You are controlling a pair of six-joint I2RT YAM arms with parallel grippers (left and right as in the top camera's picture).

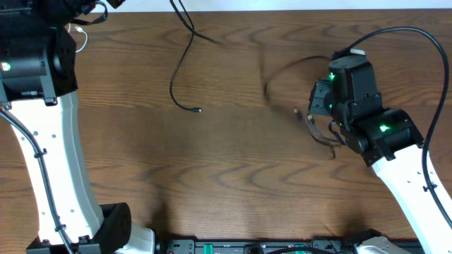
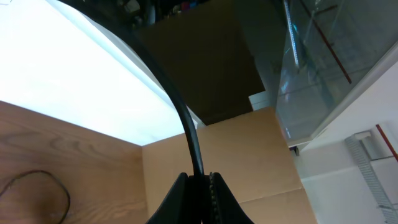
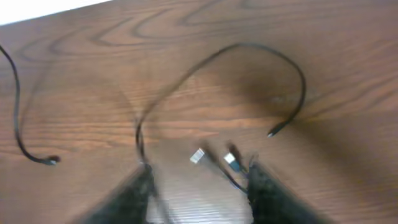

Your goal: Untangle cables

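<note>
While L tool [image 2: 200, 179] is pinched on black cable [image 2: 194, 143] high up, R tool [image 3: 199, 180] is spread over plugs [image 3: 198, 155]. Mid-bench wood is bare.

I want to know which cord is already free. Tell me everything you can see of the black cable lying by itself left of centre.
The black cable is thin, smooth and rubbery-looking. It comes in from the far edge, bends once, sweeps down in a loose arc and ends in a small dark plug resting on the wooden table. It lies apart from the other cords at the right. Its other end runs out of view.
</note>
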